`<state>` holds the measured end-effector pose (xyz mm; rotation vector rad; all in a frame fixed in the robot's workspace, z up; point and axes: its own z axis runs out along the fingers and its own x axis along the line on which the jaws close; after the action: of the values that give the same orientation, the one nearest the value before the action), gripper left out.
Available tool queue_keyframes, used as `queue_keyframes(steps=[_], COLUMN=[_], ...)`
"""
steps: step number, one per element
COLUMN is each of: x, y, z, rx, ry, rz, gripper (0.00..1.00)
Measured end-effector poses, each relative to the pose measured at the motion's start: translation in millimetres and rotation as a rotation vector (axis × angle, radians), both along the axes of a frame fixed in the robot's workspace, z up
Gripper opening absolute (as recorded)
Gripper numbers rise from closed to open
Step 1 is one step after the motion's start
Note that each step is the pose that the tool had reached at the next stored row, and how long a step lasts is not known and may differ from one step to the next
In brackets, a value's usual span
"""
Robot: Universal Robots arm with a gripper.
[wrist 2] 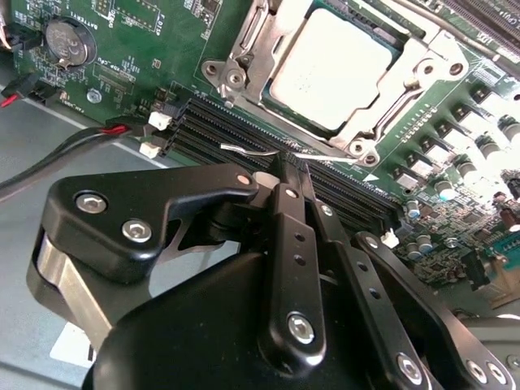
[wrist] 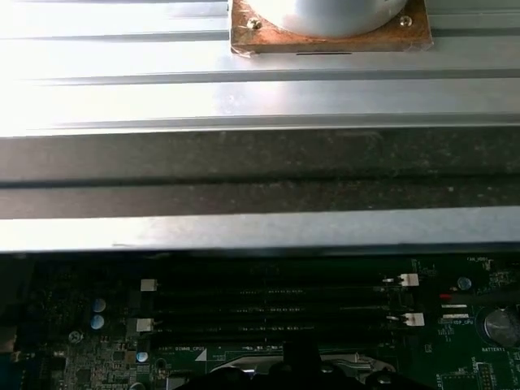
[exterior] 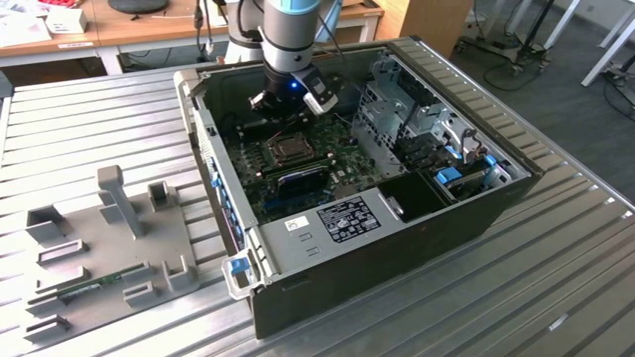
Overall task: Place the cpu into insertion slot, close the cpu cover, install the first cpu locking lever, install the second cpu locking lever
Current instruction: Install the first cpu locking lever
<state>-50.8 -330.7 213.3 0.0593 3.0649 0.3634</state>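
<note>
At six o'clock from the jaws in the exterior view, the cpu (exterior: 291,149) lies under the lowered cpu cover (wrist 2: 410,77), and the jaws look closed against the thin locking lever (wrist 2: 244,150), probably springy and best pinched near its end.

An edge crops part of the cpu (wrist 2: 329,69).

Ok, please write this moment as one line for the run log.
cpu: seated under cpu cover | cover: closed | pincer: shut, tips at locking lever wire | lever latched: cannot tell
</note>
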Motion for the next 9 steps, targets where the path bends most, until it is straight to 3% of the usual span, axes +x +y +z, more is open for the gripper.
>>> queue_keyframes(steps=[6, 9], x=[6.3, 7.6], y=[0.0, 0.0], z=[-1.1, -1.9], rx=[0.0000, 0.0001], ry=[0.0085, 0.0100], rz=[0.000, 0.000], gripper=[0.10, 0.10])
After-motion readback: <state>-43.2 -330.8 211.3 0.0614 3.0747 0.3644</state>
